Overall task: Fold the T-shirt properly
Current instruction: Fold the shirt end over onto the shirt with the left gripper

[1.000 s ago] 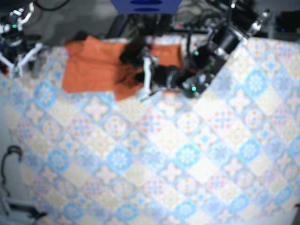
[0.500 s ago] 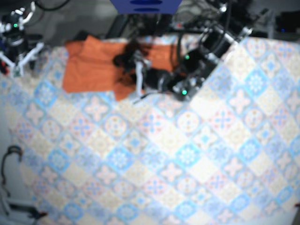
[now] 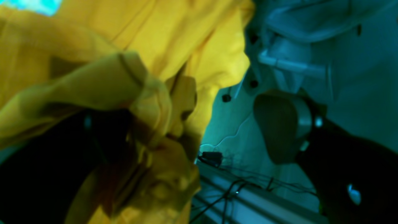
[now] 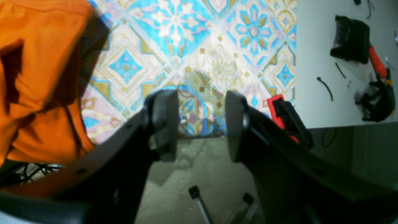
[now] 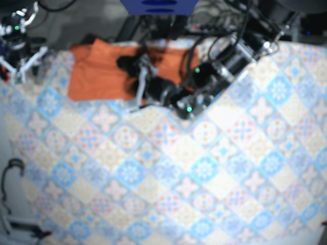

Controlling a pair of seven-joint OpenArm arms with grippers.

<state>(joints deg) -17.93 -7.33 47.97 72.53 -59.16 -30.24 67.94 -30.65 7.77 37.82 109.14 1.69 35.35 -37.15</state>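
Note:
The orange T-shirt (image 5: 99, 71) lies crumpled at the table's far left. In the left wrist view the T-shirt (image 3: 130, 62) looks yellow and bunches over one finger. My left gripper (image 5: 137, 82) reaches across the shirt's right part. Its jaws stand apart in the left wrist view (image 3: 211, 127), with cloth draped on the left finger and the right pad (image 3: 279, 124) bare. My right gripper (image 4: 199, 124) is open and holds nothing. It hangs over the table's edge beside the shirt (image 4: 34, 77), at the far left corner (image 5: 20, 43).
A patterned tablecloth (image 5: 204, 168) covers the table. Beyond the table edge, the right wrist view shows a white surface with black parts (image 4: 349, 39) and a red-handled tool (image 4: 377, 62). Cables and a blue box (image 5: 158, 6) sit behind the table.
My left arm has swept leftward over the shirt. The right arm has stayed still.

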